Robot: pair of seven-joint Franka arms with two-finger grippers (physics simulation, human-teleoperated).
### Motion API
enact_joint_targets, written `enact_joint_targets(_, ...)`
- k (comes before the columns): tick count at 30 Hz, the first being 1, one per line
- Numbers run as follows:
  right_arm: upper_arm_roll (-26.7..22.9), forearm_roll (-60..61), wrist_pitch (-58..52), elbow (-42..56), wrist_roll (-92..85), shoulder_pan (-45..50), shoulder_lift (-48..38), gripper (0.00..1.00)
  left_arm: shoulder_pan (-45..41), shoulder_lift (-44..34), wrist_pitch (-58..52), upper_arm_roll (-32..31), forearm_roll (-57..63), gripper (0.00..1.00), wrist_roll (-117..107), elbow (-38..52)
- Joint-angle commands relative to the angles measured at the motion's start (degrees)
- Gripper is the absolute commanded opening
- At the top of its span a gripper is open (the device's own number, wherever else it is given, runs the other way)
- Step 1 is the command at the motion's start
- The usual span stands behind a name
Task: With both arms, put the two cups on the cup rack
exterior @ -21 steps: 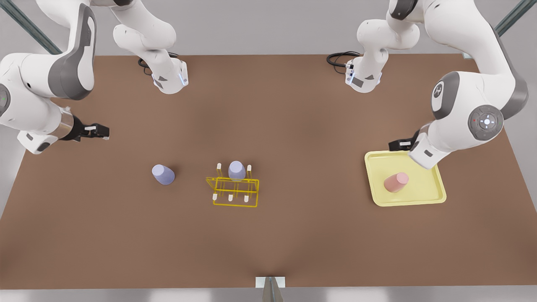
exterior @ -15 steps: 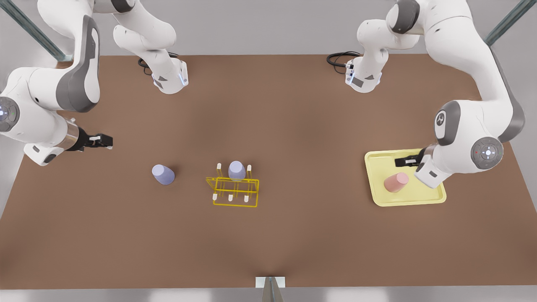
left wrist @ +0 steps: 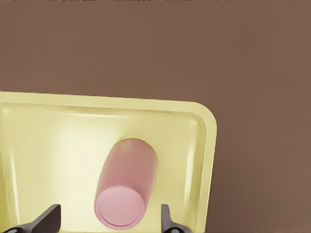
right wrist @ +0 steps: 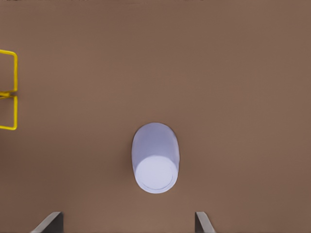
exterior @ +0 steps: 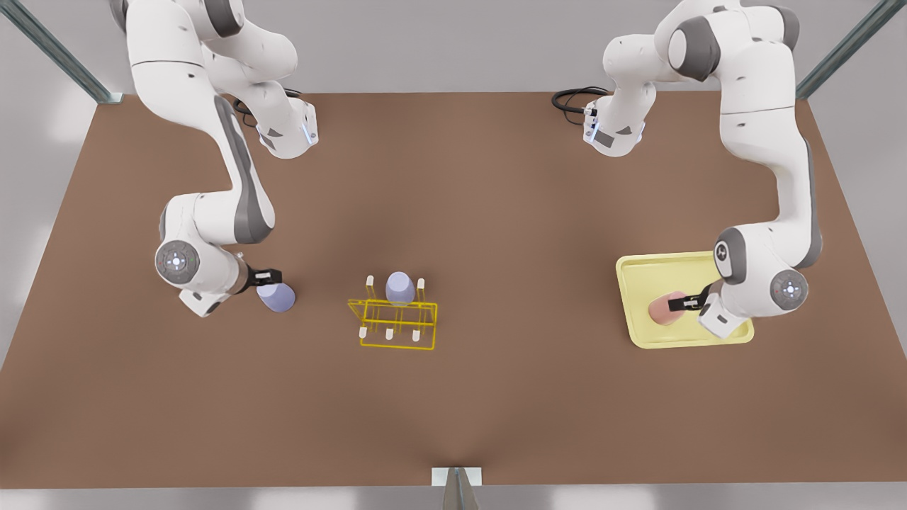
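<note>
One brown table (exterior: 496, 212), grey walls; both jaws spread.

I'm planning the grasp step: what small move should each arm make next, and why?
Probably move both tools further forward and down to their cups before closing. The left tool is open, its fingers still short of and above the pink cup on the tray; the right tool is open but still short of the lavender cup.

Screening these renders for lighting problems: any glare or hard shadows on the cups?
Left wrist view: bright glare on the tray floor beside the pink cup. Right wrist view: lavender cup evenly lit, with no hard shadow. Front view: soft, dim shadows beneath the rack.
</note>
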Motion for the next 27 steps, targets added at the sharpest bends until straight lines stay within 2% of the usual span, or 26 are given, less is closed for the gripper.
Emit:
enact_joint_targets(1, 0.0, 0.3, 11.6, -1.6, 13.3, 0.0, -0.1, 1.0, 0.0, -0.2, 8.0, 0.1, 0.0, 1.0, 9.7, -1.0)
enact_joint_targets(11, 0.0, 0.2, 13.5, -4.8, 12.2, -1.5, 3.2, 1.0, -0.5, 1.5, 8.7, 0.1, -0.1, 1.0, 9.3, -5.8)
enact_joint_targets(13, 0.0, 0.2, 13.6, -5.6, 11.4, -1.6, 3.7, 1.0, -0.5, 1.4, 14.4, 0.1, -0.1, 1.0, 9.3, -8.7)
enact_joint_targets(18, 0.1, 0.9, 13.5, -7.2, 9.2, -1.4, 4.0, 1.0, -0.3, 1.4, 14.5, 0.1, -0.1, 1.0, 9.1, -10.6)
enact_joint_targets(27, 0.0, 2.4, 13.5, -9.3, 5.2, -1.5, 5.1, 1.0, -0.3, 2.3, 16.6, 0.1, -0.4, 1.0, 9.1, -10.6)
